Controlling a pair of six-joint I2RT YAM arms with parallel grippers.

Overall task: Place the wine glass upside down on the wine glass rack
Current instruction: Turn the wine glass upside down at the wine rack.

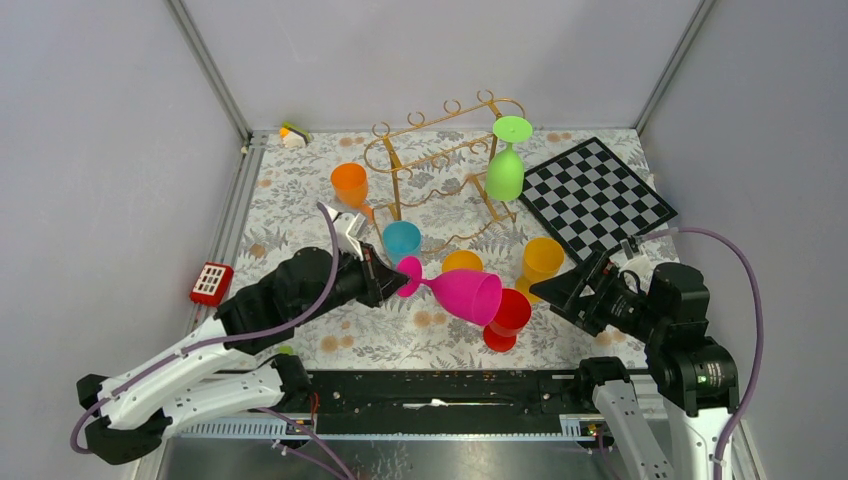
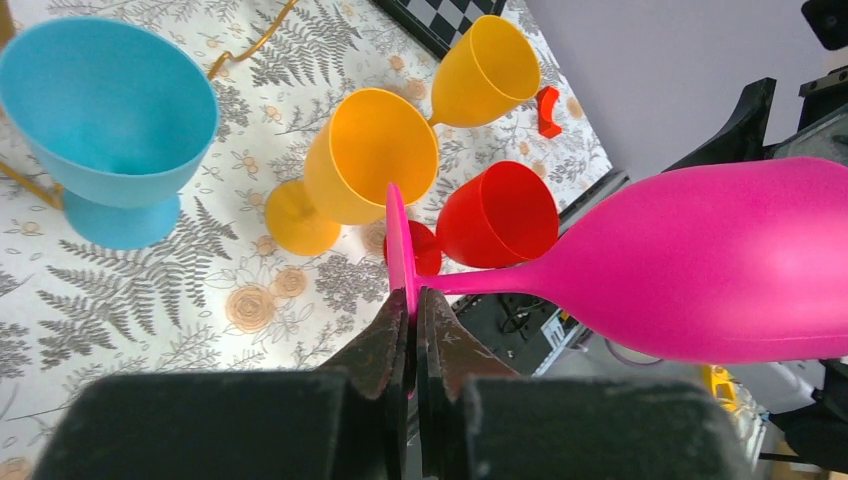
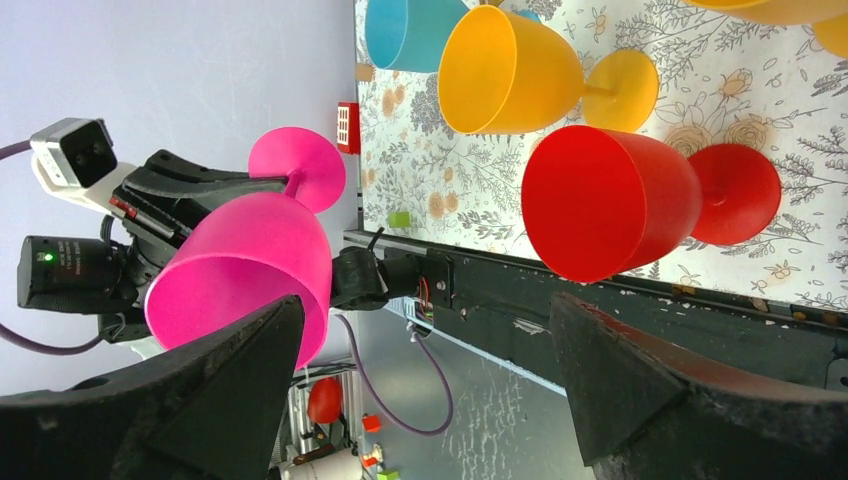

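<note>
The counter (image 1: pixel 300 190) wears a grey floral cloth. At its far middle stands the gold wine glass rack (image 1: pixel 396 190), with a black-and-white checkerboard (image 1: pixel 597 195) lying flat to its right. The left hand (image 1: pixel 385 278) reaches in from the near left, its jaws pinched tight on the edge of the foot of the pink wine glass (image 1: pixel 465 292). That glass is held on its side, in front of the rack and not on it, its bowl pointing right above a red glass (image 1: pixel 508 315) that stands upright on the cloth. The right hand (image 1: pixel 562 298) sits to the right of the pink bowl, jaws spread wide and holding nothing. A green glass (image 1: pixel 505 170) is at the rack's right end, foot uppermost. An orange glass (image 1: pixel 350 185) stands left of the rack, a blue one (image 1: pixel 402 240) just in front of it, and two yellow glasses (image 1: pixel 542 260) stand between the blue glass and the checkerboard. A small red box (image 1: pixel 211 283) sits at the counter's left edge.
</note>
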